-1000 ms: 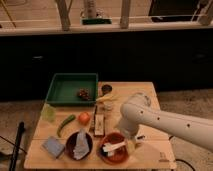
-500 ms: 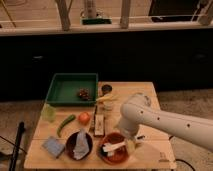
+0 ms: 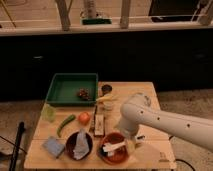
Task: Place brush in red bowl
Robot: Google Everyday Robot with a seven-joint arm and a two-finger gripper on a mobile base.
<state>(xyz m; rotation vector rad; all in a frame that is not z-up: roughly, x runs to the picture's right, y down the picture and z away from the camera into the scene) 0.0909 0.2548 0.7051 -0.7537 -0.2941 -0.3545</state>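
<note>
The red bowl stands at the table's front edge, right of centre. A pale, long brush lies across its inside, one end near the right rim. My white arm comes in from the right and bends down over the bowl's right side. The gripper is at the bowl's right rim, by the brush's end, mostly hidden under the arm. I cannot tell whether it touches the brush.
A maroon bowl with a crumpled cloth sits left of the red bowl, and a blue sponge further left. A green tray, a green vegetable, an orange fruit, a brown block, a banana and a dark cup fill the table behind.
</note>
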